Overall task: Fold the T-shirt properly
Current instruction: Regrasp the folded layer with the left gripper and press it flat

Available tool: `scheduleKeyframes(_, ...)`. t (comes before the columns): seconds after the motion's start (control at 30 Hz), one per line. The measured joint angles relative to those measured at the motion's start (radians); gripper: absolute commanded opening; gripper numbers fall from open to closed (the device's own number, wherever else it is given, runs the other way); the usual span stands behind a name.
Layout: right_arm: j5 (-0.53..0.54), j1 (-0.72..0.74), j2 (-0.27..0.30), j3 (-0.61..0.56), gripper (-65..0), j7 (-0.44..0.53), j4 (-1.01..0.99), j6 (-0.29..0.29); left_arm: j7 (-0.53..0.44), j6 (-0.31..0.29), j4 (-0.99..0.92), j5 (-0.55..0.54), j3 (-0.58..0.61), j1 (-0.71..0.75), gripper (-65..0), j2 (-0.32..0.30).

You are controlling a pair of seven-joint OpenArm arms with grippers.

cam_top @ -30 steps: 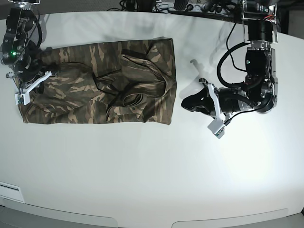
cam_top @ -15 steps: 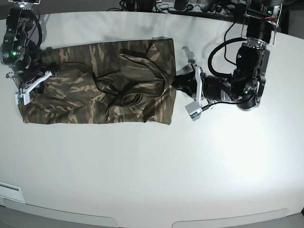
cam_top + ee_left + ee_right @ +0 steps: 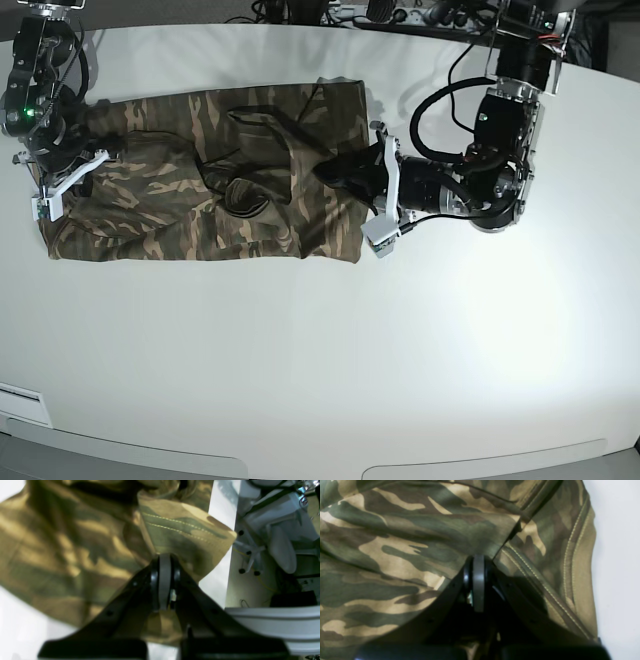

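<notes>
The camouflage T-shirt (image 3: 150, 205) lies partly folded across the back left of the white table (image 3: 330, 350), its collar (image 3: 240, 195) bunched near the middle. My left gripper (image 3: 335, 170) reaches over the shirt's right edge. It is shut, tips over rumpled cloth (image 3: 62, 542), with a stitched hem fold (image 3: 185, 530) raised just beyond the left gripper (image 3: 163, 562). My right gripper (image 3: 75, 185) is at the shirt's left end, shut. The right gripper (image 3: 478, 560) has its tips above the cloth (image 3: 395, 555) where a layer edge meets a double-stitched hem (image 3: 570, 555).
Cables and equipment (image 3: 400, 15) line the table's back edge. The left arm's cable loops (image 3: 440, 100) hang above the table right of the shirt. Past the table edge, a chair base (image 3: 250, 555) stands on the floor.
The left gripper has swept left from the bare table beside the shirt over its right edge, staying shut. The upper folds and collar have shifted left. The right arm has not moved.
</notes>
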Motion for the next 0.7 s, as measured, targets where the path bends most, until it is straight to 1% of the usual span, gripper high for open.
scheduleKeyframes(0.13,0.0,0.0,0.0,0.0,-65.0,0.0,0.0,0.0,0.001,-0.002,0.0,0.001,0.009,0.005,-65.0,0.064)
scheduleKeyframes(0.27,0.0,0.0,0.0,0.0,-65.0,0.0,0.0,0.0,0.0,-0.002,0.0,0.0,0.055,0.004,-65.0,0.103)
scheduleKeyframes(0.53,0.0,0.0,0.0,0.0,-65.0,0.0,0.0,0.0,0.009,-0.002,0.0,0.017,0.188,0.005,-65.0,0.144)
scheduleKeyframes(0.63,0.0,0.0,0.0,0.0,-65.0,0.0,0.0,0.0,0.011,-0.002,0.0,0.026,0.189,-0.002,-65.0,0.143)
scheduleKeyframes(0.7,0.0,0.0,0.0,0.0,-65.0,0.0,0.0,0.0,0.012,-0.002,0.0,0.052,0.161,-0.019,-65.0,0.143)
